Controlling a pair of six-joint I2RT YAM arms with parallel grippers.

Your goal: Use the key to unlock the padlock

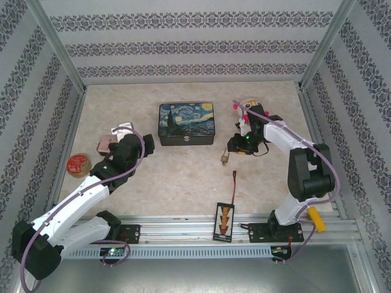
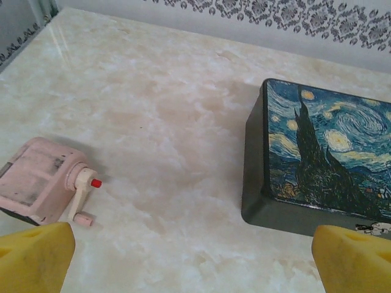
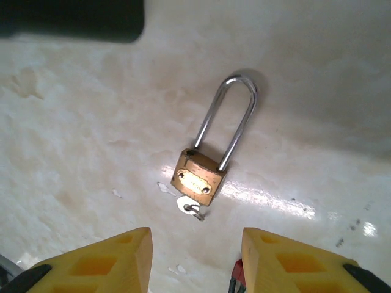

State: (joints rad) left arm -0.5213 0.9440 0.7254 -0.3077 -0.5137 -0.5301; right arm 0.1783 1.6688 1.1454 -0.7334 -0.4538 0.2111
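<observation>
We find a robot test cell in a lab, dressed to look homely: wallpapered panels (image 1: 195, 46) in bare aluminium framing (image 1: 59, 49) stand behind and beside the painted box (image 1: 186, 124). Nearer than the box, a slotted mounting rail (image 1: 183, 231) carries bolted-down robot arms (image 1: 79, 201) and a bare circuit board (image 1: 223, 221).

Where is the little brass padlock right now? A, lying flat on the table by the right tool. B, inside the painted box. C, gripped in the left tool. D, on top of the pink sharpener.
A: the padlock lies flat on the bare table, just ahead of the right tool, whose open fingers touch nothing.
</observation>
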